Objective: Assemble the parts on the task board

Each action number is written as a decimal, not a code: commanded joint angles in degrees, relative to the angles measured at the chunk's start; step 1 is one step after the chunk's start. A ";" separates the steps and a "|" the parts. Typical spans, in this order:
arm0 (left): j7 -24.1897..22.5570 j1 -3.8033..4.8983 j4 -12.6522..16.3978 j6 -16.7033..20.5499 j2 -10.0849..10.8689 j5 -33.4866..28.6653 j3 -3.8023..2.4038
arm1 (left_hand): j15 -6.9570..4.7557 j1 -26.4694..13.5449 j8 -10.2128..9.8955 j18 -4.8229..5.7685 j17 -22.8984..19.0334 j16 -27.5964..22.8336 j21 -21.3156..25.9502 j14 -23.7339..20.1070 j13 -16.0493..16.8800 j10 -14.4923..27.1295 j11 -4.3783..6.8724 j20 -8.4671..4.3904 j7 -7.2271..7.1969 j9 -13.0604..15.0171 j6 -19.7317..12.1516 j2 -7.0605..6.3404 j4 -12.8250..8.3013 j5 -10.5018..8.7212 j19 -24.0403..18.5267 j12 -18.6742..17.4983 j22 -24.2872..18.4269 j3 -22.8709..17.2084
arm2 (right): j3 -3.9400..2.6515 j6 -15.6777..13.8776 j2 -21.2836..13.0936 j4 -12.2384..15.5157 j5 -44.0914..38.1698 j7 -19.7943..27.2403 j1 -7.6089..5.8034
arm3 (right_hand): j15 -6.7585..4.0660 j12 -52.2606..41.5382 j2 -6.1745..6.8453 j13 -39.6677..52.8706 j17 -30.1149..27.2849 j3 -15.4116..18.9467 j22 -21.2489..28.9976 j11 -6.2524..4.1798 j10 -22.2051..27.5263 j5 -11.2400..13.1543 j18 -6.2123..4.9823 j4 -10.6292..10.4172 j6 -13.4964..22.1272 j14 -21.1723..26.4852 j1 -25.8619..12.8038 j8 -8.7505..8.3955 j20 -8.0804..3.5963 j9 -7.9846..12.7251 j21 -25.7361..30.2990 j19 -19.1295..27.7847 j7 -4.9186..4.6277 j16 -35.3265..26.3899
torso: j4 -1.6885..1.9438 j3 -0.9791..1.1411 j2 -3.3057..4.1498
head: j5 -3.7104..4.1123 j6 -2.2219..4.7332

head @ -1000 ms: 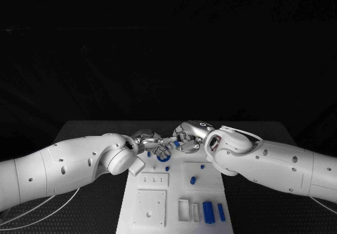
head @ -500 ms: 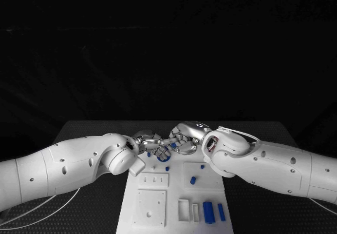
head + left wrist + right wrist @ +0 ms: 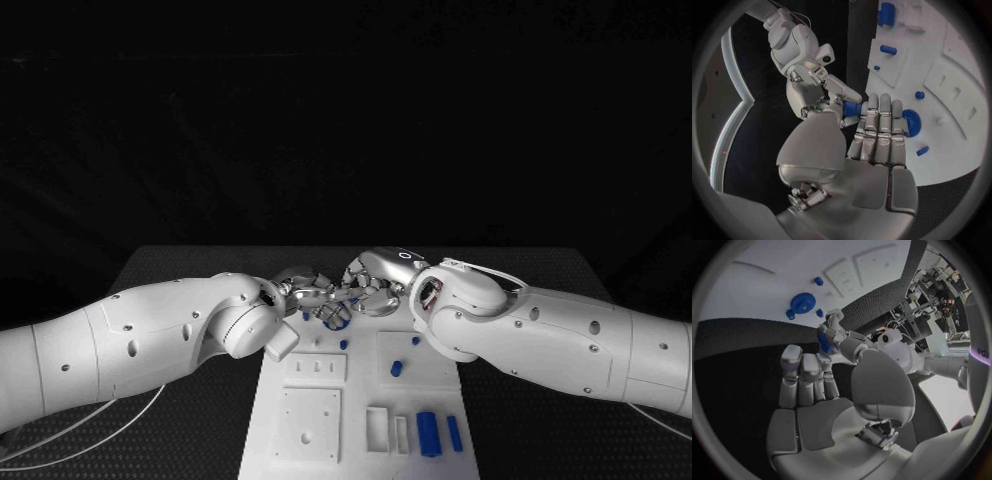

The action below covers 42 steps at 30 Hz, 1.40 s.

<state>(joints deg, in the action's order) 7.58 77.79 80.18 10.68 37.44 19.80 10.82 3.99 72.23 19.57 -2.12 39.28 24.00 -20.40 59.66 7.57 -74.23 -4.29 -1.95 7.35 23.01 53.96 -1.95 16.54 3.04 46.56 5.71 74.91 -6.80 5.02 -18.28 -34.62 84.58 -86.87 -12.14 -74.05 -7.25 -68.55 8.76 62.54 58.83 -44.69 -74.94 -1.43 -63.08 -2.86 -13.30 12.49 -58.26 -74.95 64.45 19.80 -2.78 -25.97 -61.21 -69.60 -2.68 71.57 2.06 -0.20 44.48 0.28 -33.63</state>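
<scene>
While both hands, left hand point(image 3: 300, 287) and right hand point(image 3: 378, 283), pinch one blue part point(image 3: 852, 108), two blue bars point(image 3: 438, 434) lie on the task board point(image 3: 310, 440).

A black counter point(image 3: 188, 262) with a fine woven-looking texture is spreading out beneath everything, its far edge meeting a dark backdrop point(image 3: 346, 120) that is hanging behind it. Thin pale cables point(image 3: 87, 435) are trailing across the counter's near left corner. Cluttered room equipment point(image 3: 932, 295) is standing beyond the counter's edge, too small to identify.
</scene>
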 commanded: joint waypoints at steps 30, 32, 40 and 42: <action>-1.56 0.07 0.48 -1.56 0.45 -3.41 -0.10 | 0.03 14.32 -0.57 0.01 -0.15 -0.21 -0.36 -0.98 0.45 -0.26 0.21 0.29 -0.74 -0.48 0.51 4.87 -0.11 -0.21 -1.68 -1.14 1.05 -0.09 | 0.03 1.49 0.03 -0.62 -0.17 0.04 0.33 | -0.25 -0.02 0.27 -0.02 -0.07 -0.69 -0.50 -0.13 -0.40 0.07 -1.70 -0.14 -2.87 -0.07 -0.05 0.83 0.02 -0.62 -0.25 -0.26 -2.06 -0.23 | -0.06 -0.03 -0.01 | 0.04 -0.31; -1.52 0.07 0.40 -1.71 0.44 -3.69 -0.10 | 0.04 14.35 -0.63 0.04 -0.14 -0.22 -0.36 -1.00 0.44 -0.17 0.16 0.30 -0.68 -0.50 0.40 4.74 -0.10 -0.22 -1.72 -1.19 1.06 -0.11 | 0.03 1.47 0.05 -0.61 -0.14 0.07 0.34 | -0.25 -0.02 0.27 -0.02 -0.07 -0.71 -0.50 -0.13 -0.40 0.07 -1.70 -0.15 -2.87 -0.07 -0.05 0.83 0.02 -0.62 -0.25 -0.27 -2.06 -0.23 | -0.05 -0.02 -0.01 | 0.04 -0.30; -0.41 0.07 0.31 -1.55 0.44 -4.98 -0.10 | 0.23 8.25 -1.20 0.17 -0.12 -0.22 -0.60 -0.92 0.28 0.74 -0.61 0.41 0.53 -0.68 -0.68 0.44 0.30 -0.24 -1.50 -1.61 1.09 1.10 | 0.03 1.46 0.06 -0.57 -0.03 0.04 0.35 | -0.26 -0.02 0.27 -0.01 -0.07 -0.77 -0.50 -0.13 -0.41 0.07 -1.70 -0.17 -2.89 -0.08 -0.07 0.84 0.02 -0.62 -0.25 -0.28 -2.06 -0.23 | -0.05 0.00 0.01 | -0.01 -0.40; -0.25 0.07 0.25 -1.33 0.44 -5.13 -0.10 | 0.26 2.38 -1.31 -0.05 -0.16 -0.28 -0.62 -0.83 0.28 0.93 -0.78 0.39 0.87 -0.69 -0.89 -1.29 0.29 -0.16 -1.32 -1.56 1.01 0.03 | 0.03 1.50 0.08 -0.57 -0.03 0.03 0.35 | -0.26 -0.02 0.27 -0.01 -0.07 -0.78 -0.50 -0.14 -0.41 0.07 -1.70 -0.17 -2.89 -0.08 -0.07 0.84 0.02 -0.62 -0.26 -0.28 -2.06 -0.23 | -0.04 0.01 0.02 | 0.00 -0.39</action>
<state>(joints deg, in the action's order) 7.42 77.78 80.37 9.77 37.99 16.14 10.82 4.19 76.06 18.46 -1.66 39.18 24.00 -20.82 59.06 7.89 -73.49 -5.02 -1.64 7.87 22.38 53.00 -2.87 16.80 2.66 45.03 4.38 74.94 -6.50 5.02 -17.70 -34.64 83.84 -86.75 -12.63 -73.79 -7.22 -68.55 9.53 62.55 58.82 -45.15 -74.93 -1.43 -63.08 -2.82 -13.32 12.35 -58.29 -74.94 64.11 19.81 -2.67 -25.97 -61.21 -69.68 -2.65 71.57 2.02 -0.20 44.48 0.28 -34.00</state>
